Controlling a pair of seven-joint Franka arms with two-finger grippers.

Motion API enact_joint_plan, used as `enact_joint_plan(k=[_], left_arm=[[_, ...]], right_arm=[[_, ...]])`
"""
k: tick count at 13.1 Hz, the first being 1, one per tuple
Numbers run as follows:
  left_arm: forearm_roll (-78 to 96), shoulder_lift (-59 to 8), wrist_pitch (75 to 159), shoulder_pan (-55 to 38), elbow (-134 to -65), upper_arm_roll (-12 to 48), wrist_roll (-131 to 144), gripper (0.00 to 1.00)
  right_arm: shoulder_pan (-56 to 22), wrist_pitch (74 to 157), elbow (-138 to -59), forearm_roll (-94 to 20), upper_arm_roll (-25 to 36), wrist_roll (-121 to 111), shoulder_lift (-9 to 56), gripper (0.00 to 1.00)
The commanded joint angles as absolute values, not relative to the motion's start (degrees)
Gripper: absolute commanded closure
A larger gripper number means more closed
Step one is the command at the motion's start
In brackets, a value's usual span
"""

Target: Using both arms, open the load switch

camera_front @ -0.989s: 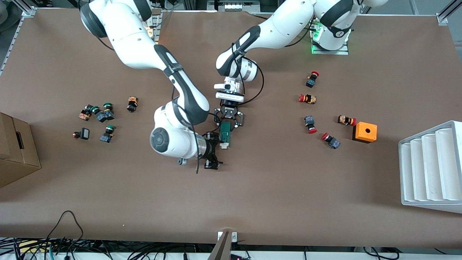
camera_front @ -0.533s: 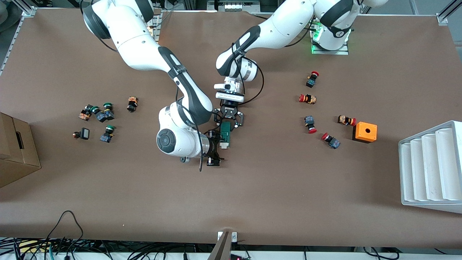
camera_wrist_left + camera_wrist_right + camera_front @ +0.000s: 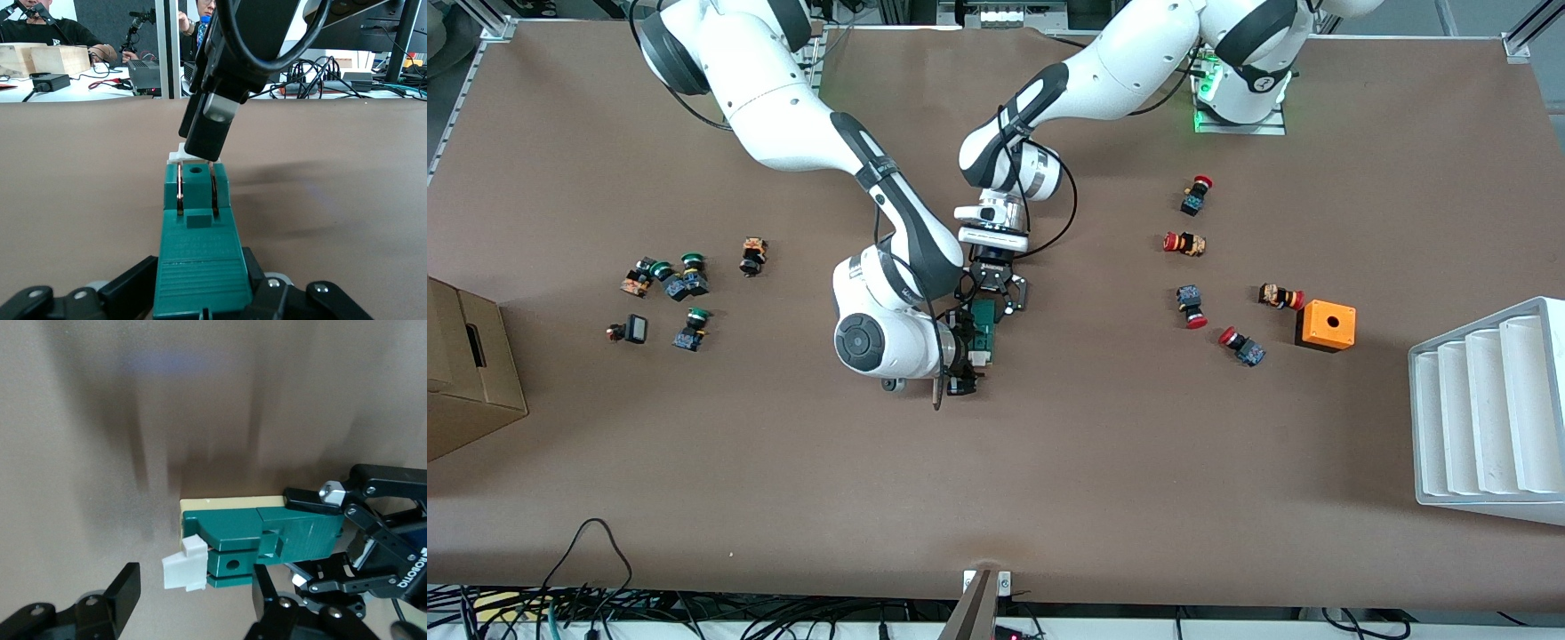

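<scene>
The load switch (image 3: 984, 327) lies on the brown table at mid-table, a dark-green block with its white end piece (image 3: 980, 358) toward the front camera. My left gripper (image 3: 991, 300) is shut on the green body's end away from the white piece; in the left wrist view the block (image 3: 198, 240) runs out from between its fingers (image 3: 127, 293). My right gripper (image 3: 970, 358) is open and straddles the white end piece (image 3: 185, 571), with a gap to each finger (image 3: 125, 590). One right finger (image 3: 209, 127) hangs over that end in the left wrist view.
Red-capped push buttons (image 3: 1192, 307) and an orange cube with a hole (image 3: 1326, 324) lie toward the left arm's end, next to a white ribbed rack (image 3: 1485, 409). Green-capped buttons (image 3: 685, 280) and a cardboard box (image 3: 463, 373) sit toward the right arm's end.
The right arm has slid toward the switch, bringing its fingers around the white end piece, and its jaws have narrowed. The left gripper and the switch have stayed put.
</scene>
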State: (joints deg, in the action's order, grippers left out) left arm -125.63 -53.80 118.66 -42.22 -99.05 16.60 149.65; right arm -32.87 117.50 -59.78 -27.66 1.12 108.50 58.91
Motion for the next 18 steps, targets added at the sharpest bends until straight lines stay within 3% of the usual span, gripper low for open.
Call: enact_joint_plan(k=[1, 18], left_arm=[[-126.83, -55.63, 120.85, -42.89, -96.15, 16.35, 148.80, 0.50], [-126.83, -55.99, 120.15, -42.80, -96.06, 16.35, 148.89, 0.50]], right_arm=[[-33.66, 116.63, -59.85, -26.46, 1.14, 109.34, 58.62, 0.26], [-34.45, 116.02, -60.38, -24.52, 1.14, 109.42, 58.62, 0.55]])
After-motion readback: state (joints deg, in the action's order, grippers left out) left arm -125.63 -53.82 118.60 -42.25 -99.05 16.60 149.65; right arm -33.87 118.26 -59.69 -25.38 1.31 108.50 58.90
